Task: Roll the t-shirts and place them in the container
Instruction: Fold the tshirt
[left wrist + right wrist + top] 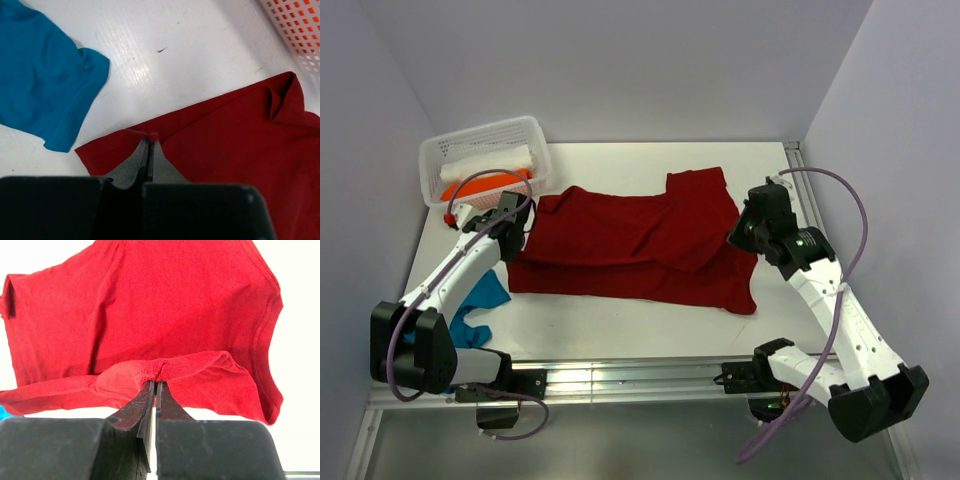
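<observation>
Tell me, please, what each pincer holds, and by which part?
The dark red t-shirt: left pincer pinches an edge near its corner, right pincer a bunched edge.

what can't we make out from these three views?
- Top view: teal t-shirt mostly under the left arm; left wrist view cuts it at the frame edge.
- Top view: fingertips of left hand hidden by its own wrist; its grip on the red t-shirt shows only in left wrist view.
- Top view: orange cloth and white cloth partly behind the basket wall; shape unclear.
</observation>
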Robot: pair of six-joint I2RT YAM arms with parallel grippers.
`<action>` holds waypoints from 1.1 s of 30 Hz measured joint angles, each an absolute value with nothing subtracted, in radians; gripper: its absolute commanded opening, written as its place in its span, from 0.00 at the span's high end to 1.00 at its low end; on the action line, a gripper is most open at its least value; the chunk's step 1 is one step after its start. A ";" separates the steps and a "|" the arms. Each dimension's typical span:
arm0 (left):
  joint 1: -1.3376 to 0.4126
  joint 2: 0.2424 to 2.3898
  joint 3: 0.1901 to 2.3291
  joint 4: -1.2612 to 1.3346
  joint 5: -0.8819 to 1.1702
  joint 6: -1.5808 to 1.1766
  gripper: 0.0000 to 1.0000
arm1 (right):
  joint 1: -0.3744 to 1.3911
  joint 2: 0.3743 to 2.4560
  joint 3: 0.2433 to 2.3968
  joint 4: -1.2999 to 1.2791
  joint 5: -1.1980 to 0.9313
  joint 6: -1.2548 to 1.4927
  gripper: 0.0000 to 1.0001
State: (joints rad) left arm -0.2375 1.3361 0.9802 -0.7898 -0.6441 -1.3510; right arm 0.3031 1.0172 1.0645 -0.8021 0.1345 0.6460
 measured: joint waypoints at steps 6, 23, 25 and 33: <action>-0.237 1.303 0.950 -0.788 -0.625 -1.350 0.99 | 0.303 0.956 1.039 -0.833 0.134 0.646 1.00; -0.231 1.499 1.034 -0.733 -0.621 -1.315 0.99 | 0.292 1.143 1.042 -0.794 0.173 0.646 1.00; -0.225 1.514 1.039 -0.715 -0.617 -1.300 0.96 | 0.280 1.159 1.042 -0.783 0.177 0.647 1.00; -0.187 1.506 0.989 -0.531 -0.535 -1.171 0.64 | 0.231 1.273 1.094 -0.724 0.190 0.664 1.00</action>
